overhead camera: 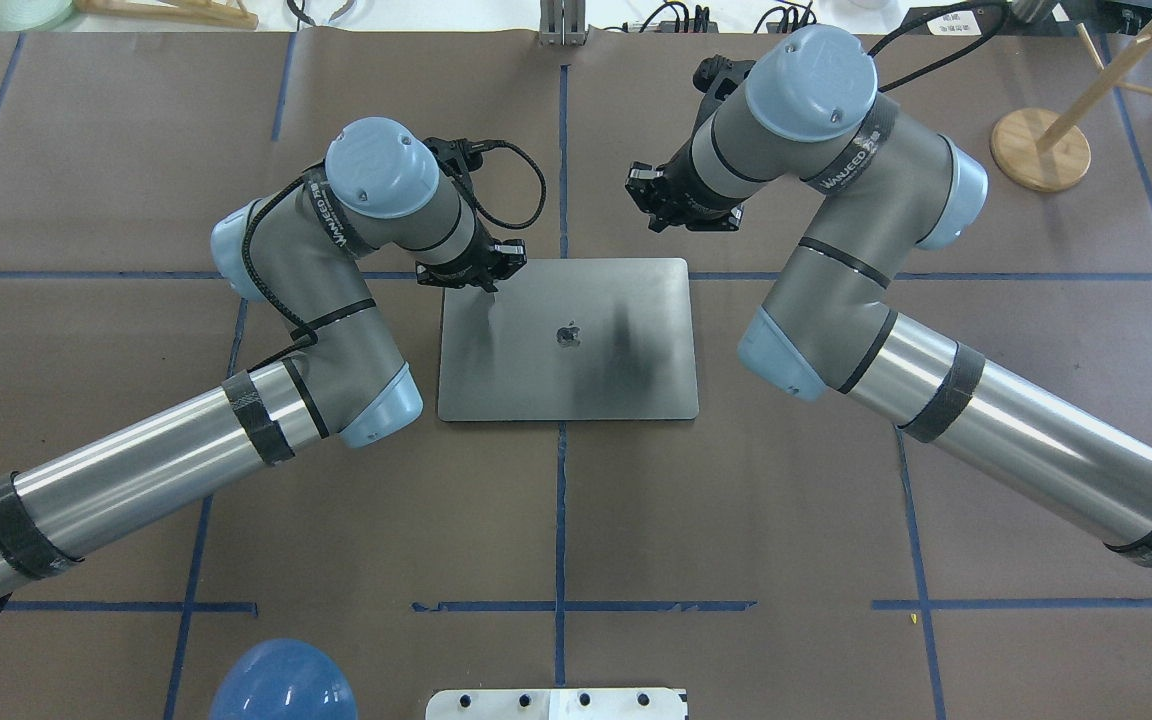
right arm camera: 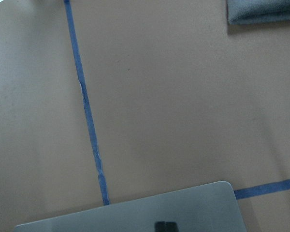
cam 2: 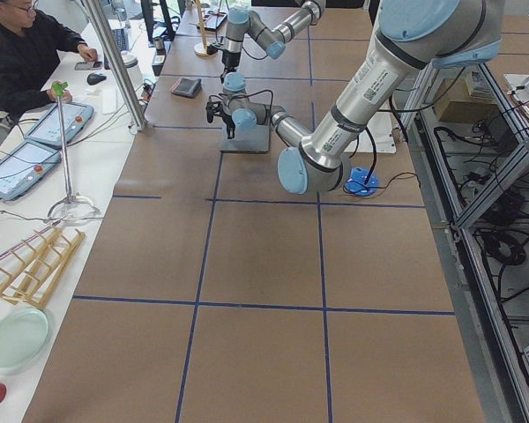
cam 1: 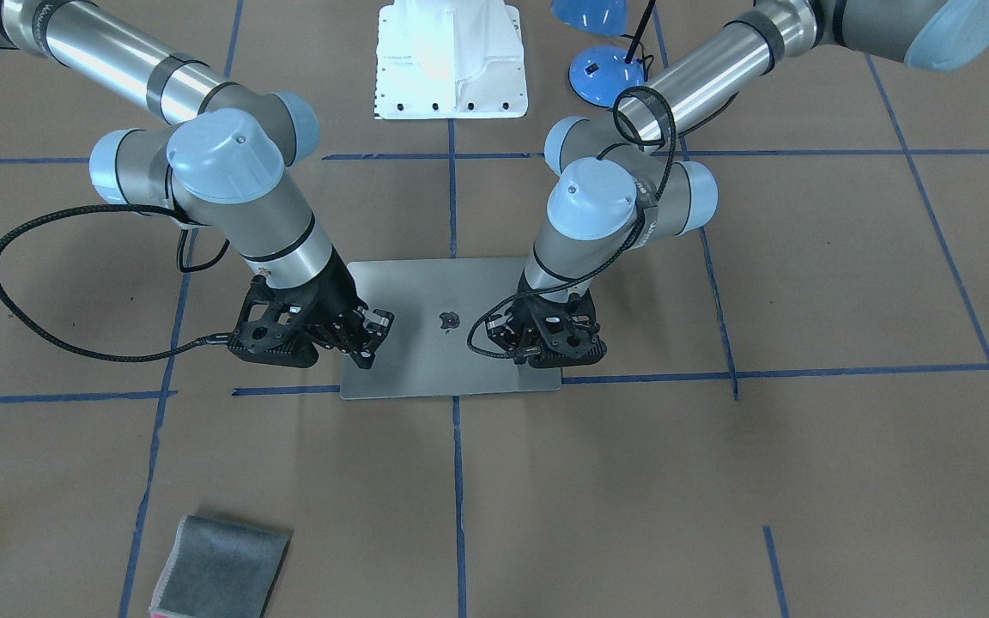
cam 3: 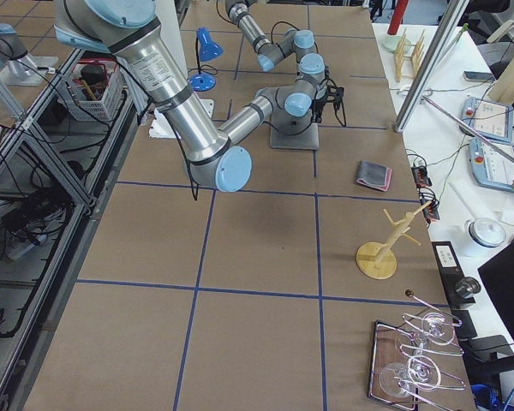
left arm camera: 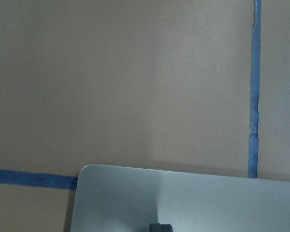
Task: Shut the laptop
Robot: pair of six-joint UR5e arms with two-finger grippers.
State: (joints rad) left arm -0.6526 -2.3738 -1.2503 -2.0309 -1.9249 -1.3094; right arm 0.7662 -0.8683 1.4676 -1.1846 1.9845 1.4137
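Note:
The laptop [cam 1: 443, 365] lies shut and flat on the brown table, its grey lid up with the dark apple logo showing; it also shows in the overhead view [overhead camera: 576, 375]. My left gripper [overhead camera: 489, 285] is shut and empty, its tip down on or just above the lid's far corner. My right gripper [overhead camera: 654, 222] is shut and empty, held a little above the lid's other far corner [cam 1: 366, 356]. Each wrist view shows a corner of the lid [left arm camera: 208, 203] [right arm camera: 135, 217] with one dark fingertip at the bottom edge.
A small grey folded cloth [cam 1: 220, 571] with a pink edge lies near the operators' side. A blue lamp [cam 1: 602, 73] and a white base [cam 1: 452, 60] stand by the robot. A wooden stand [overhead camera: 1041, 148] is at the far right.

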